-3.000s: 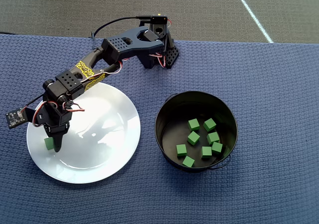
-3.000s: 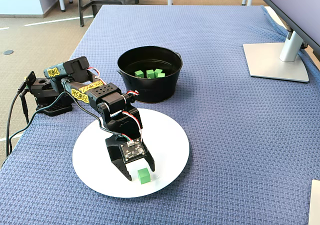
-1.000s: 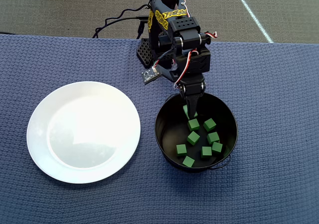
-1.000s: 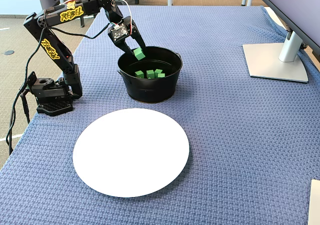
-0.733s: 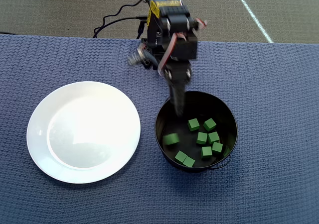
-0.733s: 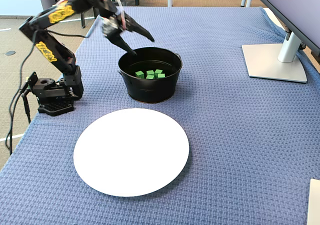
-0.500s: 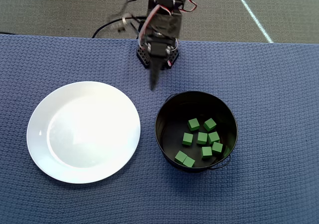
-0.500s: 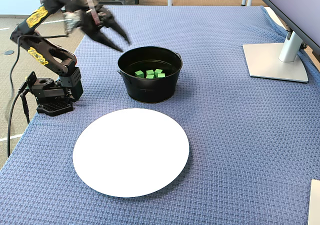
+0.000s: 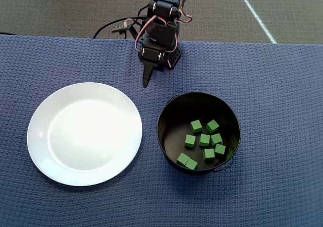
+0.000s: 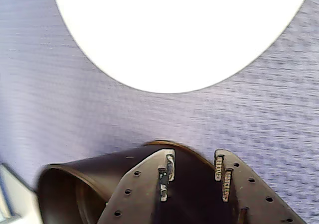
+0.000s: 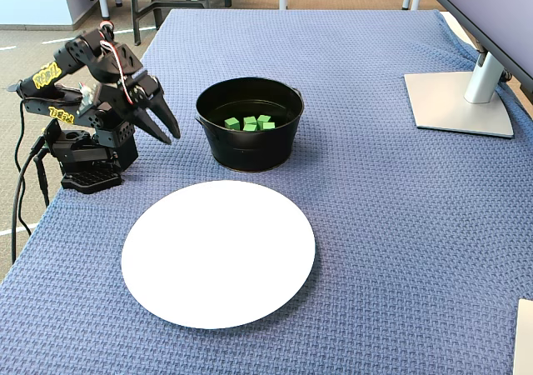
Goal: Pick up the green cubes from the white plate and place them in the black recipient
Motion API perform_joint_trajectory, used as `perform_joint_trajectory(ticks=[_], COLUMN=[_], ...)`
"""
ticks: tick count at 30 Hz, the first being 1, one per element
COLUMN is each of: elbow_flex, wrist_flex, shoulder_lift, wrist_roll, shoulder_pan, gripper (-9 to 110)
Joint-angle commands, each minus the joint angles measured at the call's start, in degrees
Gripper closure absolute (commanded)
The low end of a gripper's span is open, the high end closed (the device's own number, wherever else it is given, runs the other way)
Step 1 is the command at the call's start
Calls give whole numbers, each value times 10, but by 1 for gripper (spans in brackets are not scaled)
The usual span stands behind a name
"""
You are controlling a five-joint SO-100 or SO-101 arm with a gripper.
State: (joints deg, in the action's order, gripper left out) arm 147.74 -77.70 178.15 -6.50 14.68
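white plate (image 10: pixel 182 35) cut off by wrist view's top edge, black recipient (image 10: pixel 75 189) cropped at bottom, blurred

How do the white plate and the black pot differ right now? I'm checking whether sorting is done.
The white plate is wide, shallow and bare; the black pot is narrower, tall-walled and holds all the visible green cubes. The plate is glossy white, the pot dark with a wire handle. Both are round and sit on the blue cloth.
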Motion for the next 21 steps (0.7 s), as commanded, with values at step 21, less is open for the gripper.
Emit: perform_joint_trajectory(ticks=[21], elbow_flex=[11], wrist_flex=[-4], shoulder_lift=[15], wrist_roll=[-6], shoulder_pan=[-24], gripper=[102])
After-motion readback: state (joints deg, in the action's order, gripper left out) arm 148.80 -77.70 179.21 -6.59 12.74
